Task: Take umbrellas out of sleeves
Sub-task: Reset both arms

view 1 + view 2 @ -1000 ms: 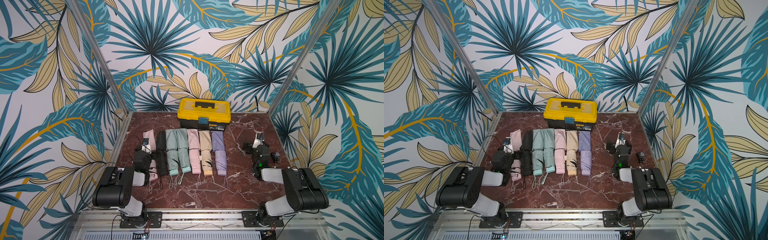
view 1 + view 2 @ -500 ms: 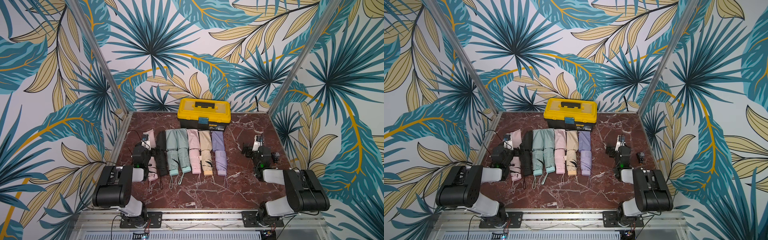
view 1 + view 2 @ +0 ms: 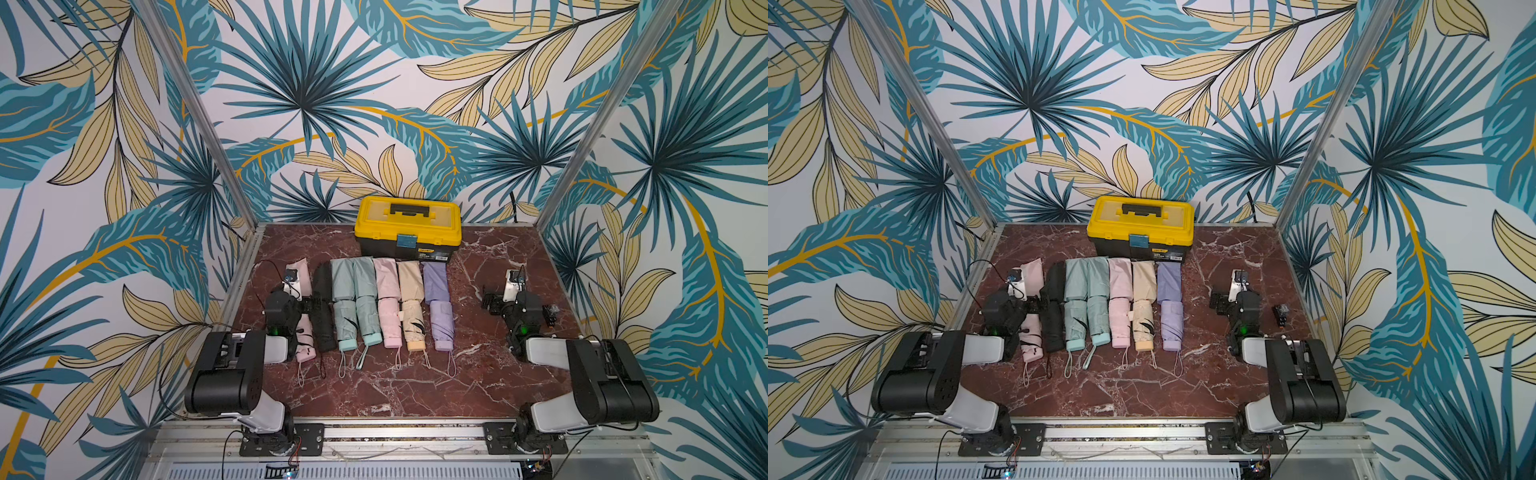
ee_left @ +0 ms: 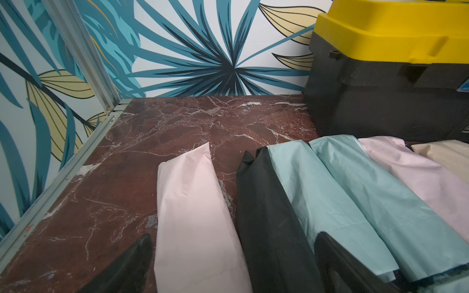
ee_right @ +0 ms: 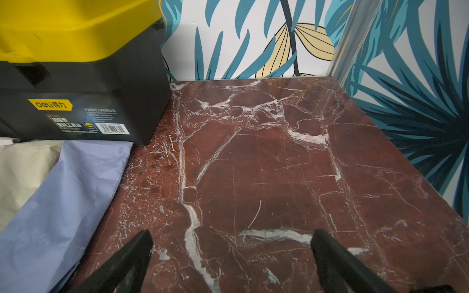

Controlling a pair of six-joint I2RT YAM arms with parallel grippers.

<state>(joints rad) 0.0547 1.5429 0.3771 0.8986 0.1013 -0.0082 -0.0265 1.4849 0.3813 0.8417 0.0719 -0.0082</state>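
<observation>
Left wrist view: my left gripper [image 4: 232, 241] hangs wide open, spanning both the pink sleeve [image 4: 193, 203] and the black sleeve [image 4: 266, 203]. I should centre on the pink one alone and pinch only fabric. My right gripper [image 5: 231, 238], open over bare table [image 5: 253, 165], should take the pink umbrella [image 3: 305, 353] by its handle.

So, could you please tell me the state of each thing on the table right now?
Toolbox: lid shut.
Umbrellas: seven, folded, each partly inside its sleeve, handle end out.
Sleeves: none removed yet, far ends limp.
Left hand: open, empty, above the pink sleeve and black sleeve.
Right hand: open, empty, above bare table.
</observation>
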